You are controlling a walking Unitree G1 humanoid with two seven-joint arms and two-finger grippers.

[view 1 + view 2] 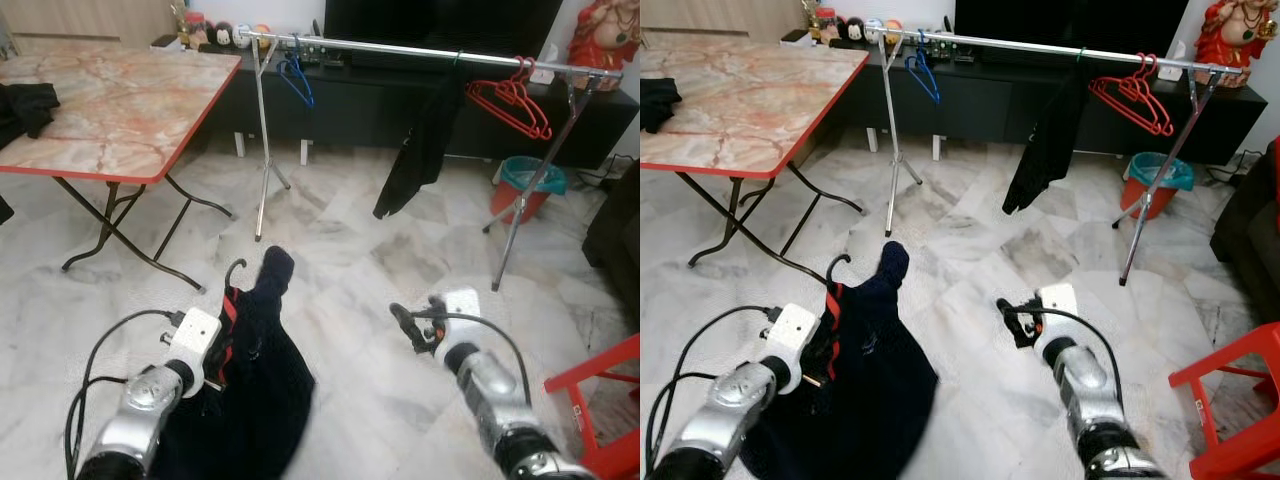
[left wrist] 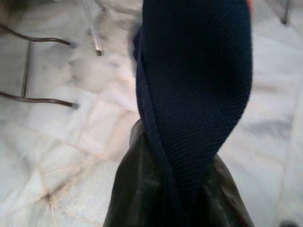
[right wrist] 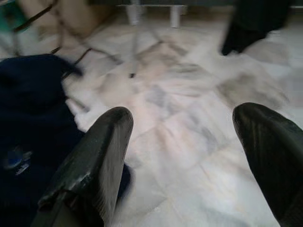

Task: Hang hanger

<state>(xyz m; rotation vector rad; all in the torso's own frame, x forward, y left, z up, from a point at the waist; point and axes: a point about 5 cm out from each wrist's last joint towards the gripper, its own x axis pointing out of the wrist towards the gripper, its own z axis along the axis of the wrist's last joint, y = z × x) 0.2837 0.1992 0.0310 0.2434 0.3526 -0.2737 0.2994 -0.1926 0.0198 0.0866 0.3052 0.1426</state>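
Note:
A hanger with a black hook [image 1: 236,268] and a red shoulder [image 1: 229,308] carries a dark navy garment [image 1: 265,380] that drapes low over the floor. My left gripper [image 1: 214,375] is shut on it at the garment's left side. In the left wrist view the navy cloth [image 2: 194,94] is pinched between the black fingers [image 2: 142,189]. My right gripper [image 1: 410,325] hovers open to the right of the garment, its fingers [image 3: 94,161] wide apart and holding nothing. The silver rack rail [image 1: 420,50] runs across the far side, well beyond both grippers.
On the rail hang a blue hanger [image 1: 297,80], red hangers [image 1: 515,100] and a black garment [image 1: 415,150]. A folding marble-top table [image 1: 100,110] stands at left. A red chair [image 1: 610,400] and a teal-and-red bin [image 1: 525,185] stand at right. Marble floor lies between me and the rack.

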